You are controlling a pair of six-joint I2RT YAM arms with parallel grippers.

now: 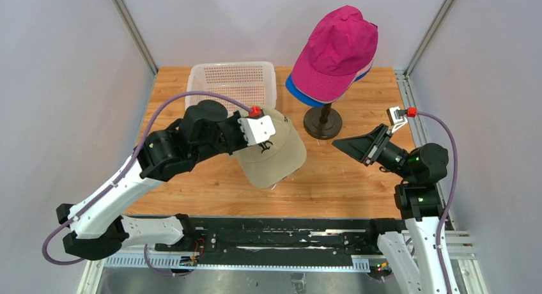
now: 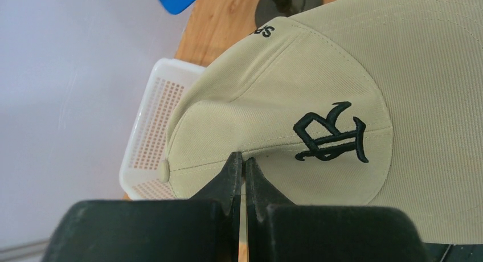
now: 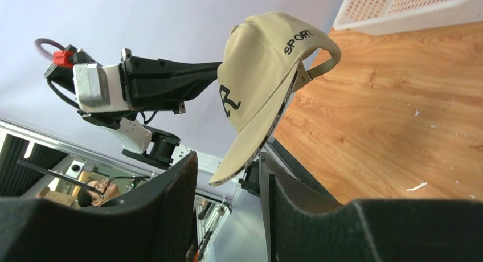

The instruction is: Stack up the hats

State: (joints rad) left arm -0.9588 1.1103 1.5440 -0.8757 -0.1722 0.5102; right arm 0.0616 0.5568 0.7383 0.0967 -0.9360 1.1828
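Khaki cap (image 1: 276,154) held off the bench (image 1: 345,185), centre-left, just near of the white basket (image 1: 233,83). Left end effector (image 2: 240,161) pinched tight on its crown seam. Right end effector (image 3: 228,176) fingers apart, empty, right of cap. Magenta cap (image 1: 339,48) sits over blue cap (image 1: 299,91) on stand (image 1: 323,123), far side.
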